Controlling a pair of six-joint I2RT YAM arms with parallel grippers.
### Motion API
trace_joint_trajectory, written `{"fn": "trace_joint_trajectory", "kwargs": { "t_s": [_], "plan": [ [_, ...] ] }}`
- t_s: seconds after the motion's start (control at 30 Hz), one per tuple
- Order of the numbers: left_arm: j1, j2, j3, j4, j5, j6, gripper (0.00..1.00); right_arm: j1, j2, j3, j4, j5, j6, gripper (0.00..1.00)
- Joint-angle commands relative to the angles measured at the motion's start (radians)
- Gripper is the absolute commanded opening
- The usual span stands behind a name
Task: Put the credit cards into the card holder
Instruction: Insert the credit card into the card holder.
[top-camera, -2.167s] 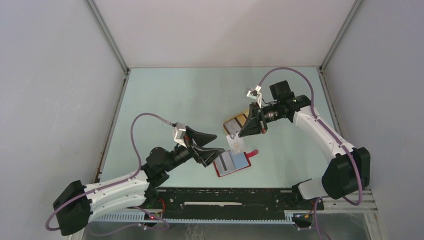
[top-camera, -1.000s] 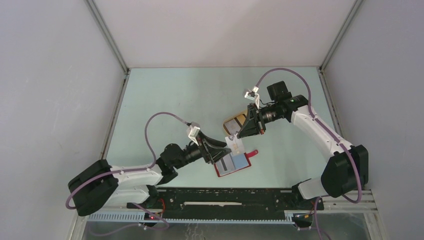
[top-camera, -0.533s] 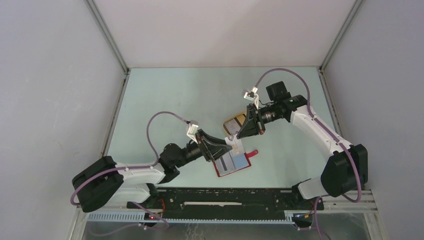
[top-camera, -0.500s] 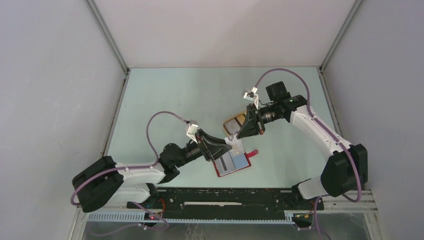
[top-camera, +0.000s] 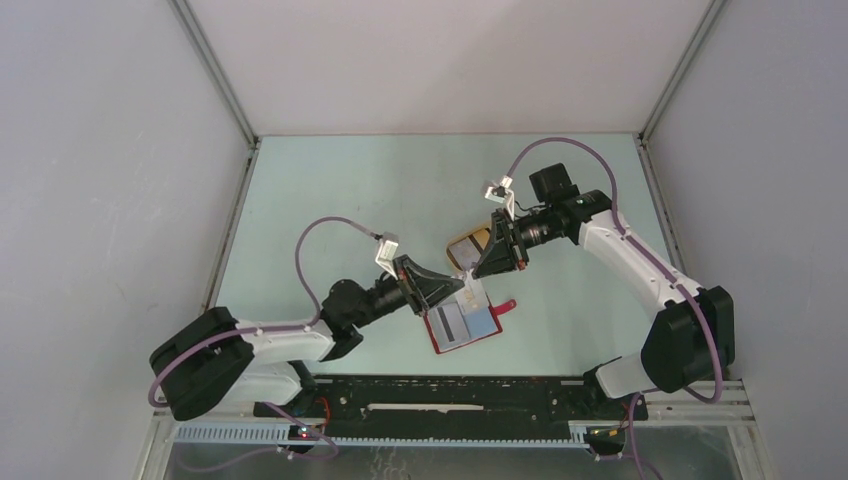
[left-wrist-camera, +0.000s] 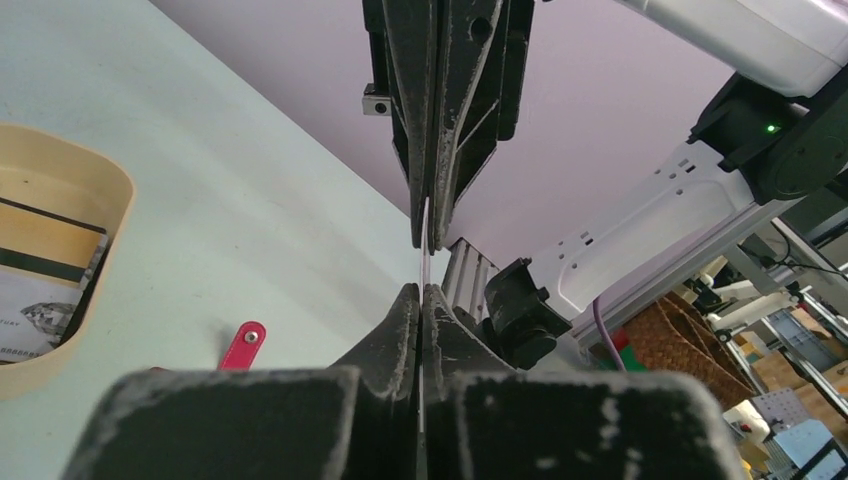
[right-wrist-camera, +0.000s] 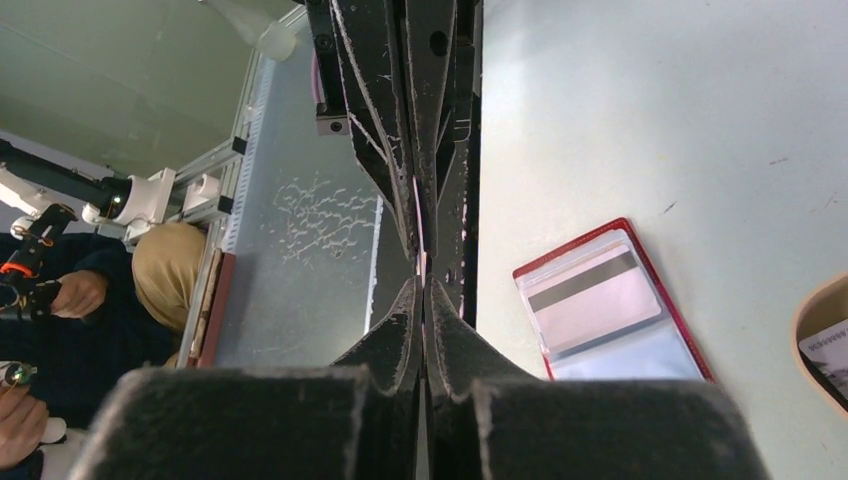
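- Hands first: left hand (top-camera: 457, 291) and right hand (top-camera: 485, 269) are both pressed together on one credit card (top-camera: 471, 290), tip to tip, high above the card holder (top-camera: 465, 327).
- If either pulls before the other lets go, the thin card may bend or slip out.
- A dropped card could land on the table (top-camera: 350, 190) beside the card holder, not in its open pockets.

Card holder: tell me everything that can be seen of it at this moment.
The card holder lies open and flat on the table, below the two grippers. It has a red border and a pale blue-grey inside, seemingly under clear pockets. A whitish card with a grey stripe sits in one half. Its red snap tab sticks out sideways. Only the table and that card appear to touch it.
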Motion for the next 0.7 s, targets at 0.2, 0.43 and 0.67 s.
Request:
{"fn": "trace_joint_trajectory", "kwargs": {
  "t_s": [0.2, 0.43, 0.67],
  "plan": [
    [0.015, -0.019, -0.037, 0.038, 0.03, -0.039, 0.0, 0.005, -0.115, 0.002, -0.035, 0.222, -0.102, 0.51],
    [0.009, -0.111, -0.114, -0.158, -0.092, -0.115, 0.0, -0.008, -0.17, -0.171, 0.106, 0.462, -0.022, 0.51],
    [0.001, -0.112, -0.111, -0.299, -0.294, -0.163, 0.0, 0.009, -0.024, -0.181, 0.082, 0.577, 0.017, 0.34]
  ]
}}
